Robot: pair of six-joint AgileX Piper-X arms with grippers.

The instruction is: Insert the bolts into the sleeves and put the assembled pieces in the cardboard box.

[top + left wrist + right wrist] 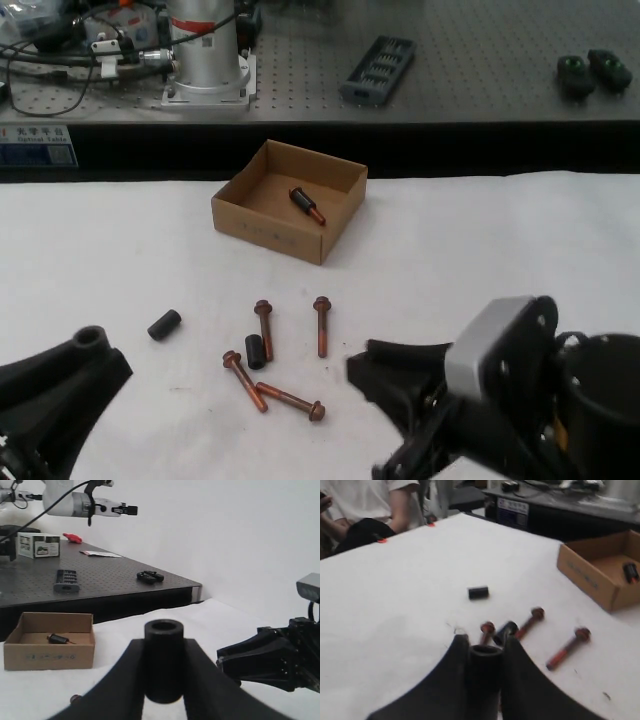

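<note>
Left gripper is clamped on a black held sleeve, upright, bore open at the top. It sits high over the near edge of the white cloth. Right gripper is closed on a second black tube, hollow-ended, probably another sleeve, and hangs to the right of the parts pile.

Four bolts lie loose mid-cloth. One loose sleeve lies among them, just beside two of them. Another spare sleeve lies apart on the left arm's side. Cardboard box is farther back and holds one assembled piece.

Step in hand, as judged: mating a bolt to a sleeve. No bolt is gripped yet.

- One arm needs a bolt, so the right should likely put its tube down.
- Pick a bolt that lies free of the others; the nearest pair almost touch at their ends.
- Grip near the head and leave the shank bare.
- Line the shank up with the bore before pushing, or a tilted start may jam.
- Hold the held sleeve firmly so it can't twist.
- Push until the head seats, then carry it to the box.
</note>
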